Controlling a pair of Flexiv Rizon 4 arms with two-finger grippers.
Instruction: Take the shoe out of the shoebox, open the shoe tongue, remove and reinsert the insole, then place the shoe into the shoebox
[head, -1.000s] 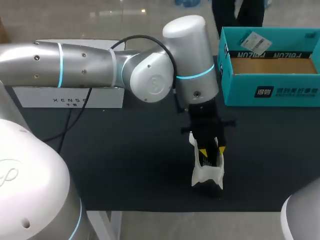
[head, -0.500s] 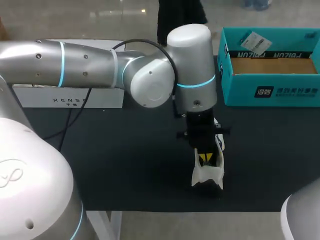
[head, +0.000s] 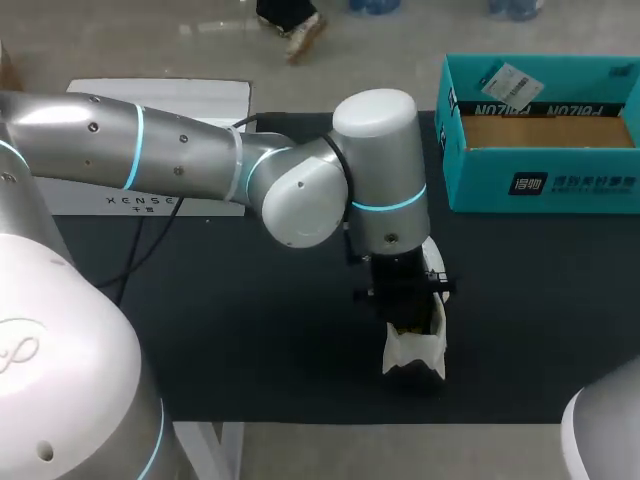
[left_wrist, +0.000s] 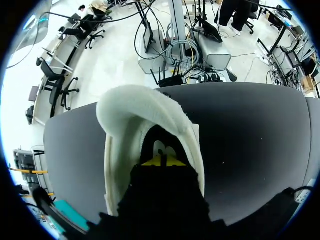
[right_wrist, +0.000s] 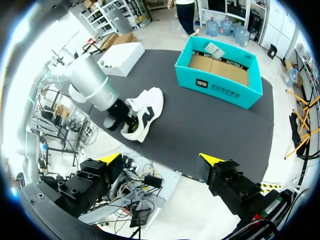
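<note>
- biggest risk imo: the shoe (head: 415, 352) sits unpinned on the table (head: 250, 330), heel end near the front edge. If the left arm pulls up and the insole sticks, the whole shoe prob comes up with it, or tips and slides toward that edge.
- 2nd risk: a half-caught insole could fold or tear on the way out, and then it won't go back in flat.
- nothing braces the shoe atm. The right gripper (right_wrist: 161, 158) hangs high up, out past the table's near edge, well apart from everything — wide open, holding nothing.
- left gripper (left_wrist: 162, 161): the arm comes in from the left, past the middle, and points straight down into the shoe's opening, collar wrapped round it. It's shut, but whether it has the insole can't be told — it's buried too deep.
- the shoe itself is upright on its sole, toe toward the far side.
- farthest off: the teal shoebox (head: 540, 190) at the far right corner, open, no shoe in it, well apart from the shoe.
</note>
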